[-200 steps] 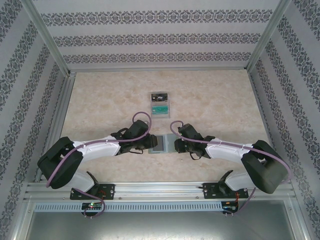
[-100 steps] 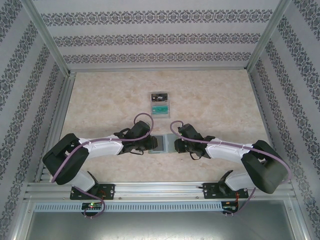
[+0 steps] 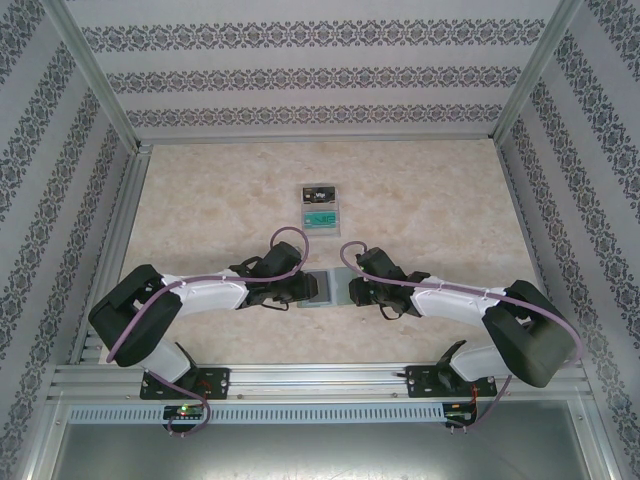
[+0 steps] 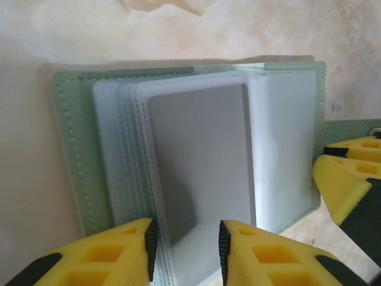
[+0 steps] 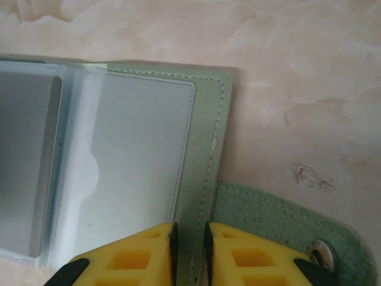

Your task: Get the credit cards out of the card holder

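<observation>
1. The left claw (image 4: 187, 250) stands partly open. Its yellow pads sit either side of the near edge of a plain grey card (image 4: 202, 161) inside a frosted plastic sleeve. That edge is cut off by the frame, so I cannot tell whether the pads pinch it.
2. The right claw (image 5: 190, 250) is nearly closed on the stitched right-hand edge of the sage-green bifold card holder (image 5: 208, 137). The card holder lies open on the counter between the two claws.
3. Just right of the right claw, the speckled green closure tab (image 5: 268, 220) lies flat with its metal snap (image 5: 321, 253) facing up. Open cream marbled counter (image 5: 297, 71) lies beyond it and to the right.
4. Ahead of the left claw the clear sleeves (image 4: 113, 155) fan out leftward with their edges stacked. What the lower ones hold is hard to make out.
5. Well beyond both claws, across open counter, a pale grey rectangular tray (image 3: 304, 206) holds a black card (image 3: 319, 190) and a teal-green card (image 3: 320, 218). Their markings are too small to read.
</observation>
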You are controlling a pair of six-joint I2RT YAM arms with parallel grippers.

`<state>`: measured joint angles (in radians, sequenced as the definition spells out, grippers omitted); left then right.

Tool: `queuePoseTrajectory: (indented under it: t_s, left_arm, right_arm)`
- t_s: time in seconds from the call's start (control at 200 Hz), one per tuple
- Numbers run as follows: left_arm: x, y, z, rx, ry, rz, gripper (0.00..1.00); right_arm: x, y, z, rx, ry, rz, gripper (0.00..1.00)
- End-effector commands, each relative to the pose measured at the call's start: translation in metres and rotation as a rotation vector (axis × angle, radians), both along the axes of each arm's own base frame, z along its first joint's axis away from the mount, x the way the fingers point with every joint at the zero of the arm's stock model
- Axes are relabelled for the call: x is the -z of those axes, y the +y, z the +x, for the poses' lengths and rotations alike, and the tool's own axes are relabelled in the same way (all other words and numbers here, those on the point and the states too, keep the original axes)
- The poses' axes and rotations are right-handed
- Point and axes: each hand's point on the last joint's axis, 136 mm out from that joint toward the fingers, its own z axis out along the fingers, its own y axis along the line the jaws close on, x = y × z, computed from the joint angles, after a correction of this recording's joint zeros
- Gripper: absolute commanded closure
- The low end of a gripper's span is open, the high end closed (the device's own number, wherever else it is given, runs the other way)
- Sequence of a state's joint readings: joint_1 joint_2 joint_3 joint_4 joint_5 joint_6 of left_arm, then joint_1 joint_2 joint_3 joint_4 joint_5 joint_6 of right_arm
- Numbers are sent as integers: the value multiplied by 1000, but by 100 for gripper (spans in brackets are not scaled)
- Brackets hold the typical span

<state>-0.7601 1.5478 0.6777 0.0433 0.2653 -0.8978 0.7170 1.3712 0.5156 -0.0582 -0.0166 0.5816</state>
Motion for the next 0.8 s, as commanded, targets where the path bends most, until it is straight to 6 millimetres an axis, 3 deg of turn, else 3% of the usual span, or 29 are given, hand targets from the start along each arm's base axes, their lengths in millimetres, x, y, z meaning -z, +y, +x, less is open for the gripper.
queuePoseTrajectory:
  t_s: [0.0, 0.794]
  left_arm:
    - [-7, -18, -2, 45, -13, -60, 61]
    - [-36, -38, -2, 102, -66, -81, 51]
  right_arm:
    - [-6, 7, 6, 9, -8, 21, 77]
    - [-5, 7, 7, 13, -3, 16, 77]
